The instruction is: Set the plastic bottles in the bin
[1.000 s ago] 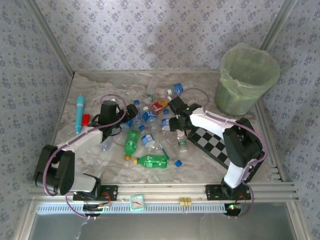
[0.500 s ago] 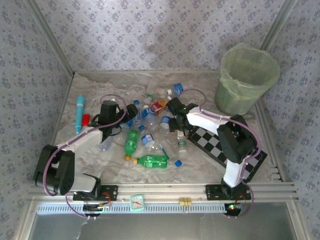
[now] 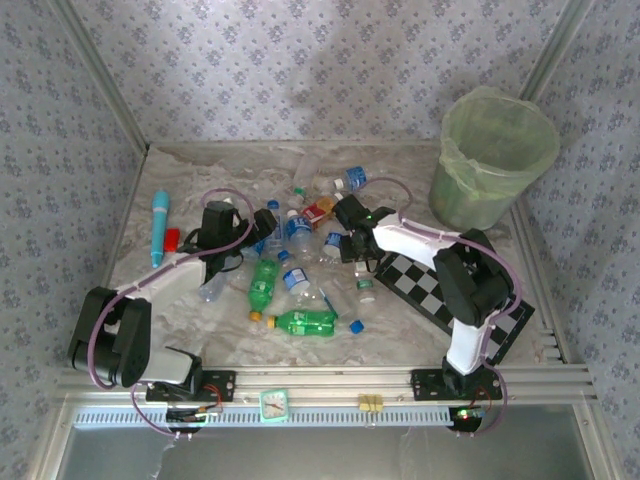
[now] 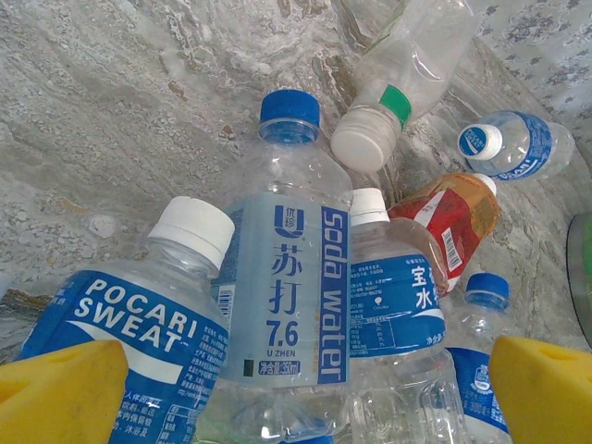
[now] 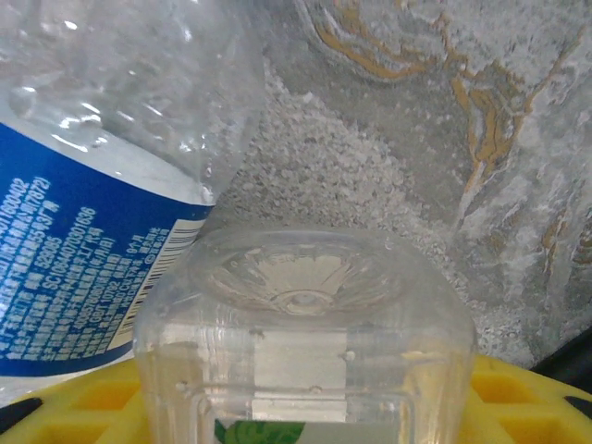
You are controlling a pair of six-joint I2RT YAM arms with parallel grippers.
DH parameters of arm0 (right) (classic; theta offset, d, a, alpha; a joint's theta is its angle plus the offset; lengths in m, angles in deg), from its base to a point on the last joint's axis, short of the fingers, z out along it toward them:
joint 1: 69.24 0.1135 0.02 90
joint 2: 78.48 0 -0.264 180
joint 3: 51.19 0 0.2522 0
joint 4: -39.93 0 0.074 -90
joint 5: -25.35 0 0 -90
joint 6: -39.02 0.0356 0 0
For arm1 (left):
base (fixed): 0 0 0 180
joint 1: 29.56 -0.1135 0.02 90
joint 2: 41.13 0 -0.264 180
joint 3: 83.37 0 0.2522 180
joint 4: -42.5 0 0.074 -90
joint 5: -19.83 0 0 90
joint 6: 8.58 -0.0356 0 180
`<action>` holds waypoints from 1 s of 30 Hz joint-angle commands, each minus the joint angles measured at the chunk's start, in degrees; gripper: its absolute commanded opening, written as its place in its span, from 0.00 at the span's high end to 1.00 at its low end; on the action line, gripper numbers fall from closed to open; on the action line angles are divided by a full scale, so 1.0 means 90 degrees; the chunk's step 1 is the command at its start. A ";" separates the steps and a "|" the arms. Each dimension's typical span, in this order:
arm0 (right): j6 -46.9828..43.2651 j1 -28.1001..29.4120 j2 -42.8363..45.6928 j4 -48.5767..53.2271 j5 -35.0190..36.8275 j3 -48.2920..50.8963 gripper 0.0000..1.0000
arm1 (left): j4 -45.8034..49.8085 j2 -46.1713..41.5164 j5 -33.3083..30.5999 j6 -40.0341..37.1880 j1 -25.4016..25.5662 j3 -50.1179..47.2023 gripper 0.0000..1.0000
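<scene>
Near, the right wrist view gives the right gripper [image 5: 296,407] clenched on a clear bottle [image 5: 305,305] seen base-on, the left wrist view the left gripper [image 4: 305,388] spread wide over the Soda Water bottle [image 4: 291,277], while the overhead view places the plastic bottles [image 3: 300,262] mid-table and the bin [image 3: 470,200] far right.

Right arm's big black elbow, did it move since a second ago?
Yes. The right arm's elbow swung left: the right corner of the checkerboard, hidden under it before, now shows.
</scene>
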 commanded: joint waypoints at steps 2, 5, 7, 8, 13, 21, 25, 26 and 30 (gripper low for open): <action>-0.0029 -0.0051 0.0488 -0.0111 -0.0117 -0.0006 0.52 | -0.0177 0.0054 0.0098 0.0045 -0.0022 0.0215 0.00; -0.0186 -0.0132 0.0929 -0.0374 -0.0220 0.0078 0.52 | -0.0178 0.0051 0.0098 0.0033 -0.0017 0.0211 0.00; -0.0341 -0.0252 0.1281 -0.0662 -0.0430 0.0127 0.52 | -0.0186 0.0056 0.0103 0.0035 -0.0013 0.0215 0.00; -0.0439 -0.0339 0.1446 -0.0773 -0.0527 0.0119 0.52 | -0.0198 0.0067 0.0107 0.0035 -0.0009 0.0220 0.00; -0.1059 -0.0850 0.2126 -0.1014 -0.0650 -0.0328 0.52 | -0.0247 0.0167 0.0142 0.0040 0.0049 0.0283 0.00; -0.1696 -0.2001 0.2764 -0.1677 -0.1208 -0.1468 0.54 | -0.0214 0.0265 0.0182 -0.0026 0.0130 0.0356 0.00; -0.1947 -0.2498 0.3064 -0.2436 -0.1205 -0.1680 0.55 | -0.0084 0.0287 0.0175 -0.0079 0.0140 0.0410 0.00; -0.2000 -0.2587 0.3129 -0.2580 -0.1111 -0.1723 0.55 | -0.0057 0.0295 0.0183 -0.0099 0.0140 0.0430 0.00; -0.2231 -0.3091 0.3333 -0.3236 -0.0576 -0.1836 0.55 | 0.0007 0.0282 0.0186 -0.0170 0.0159 0.0473 0.00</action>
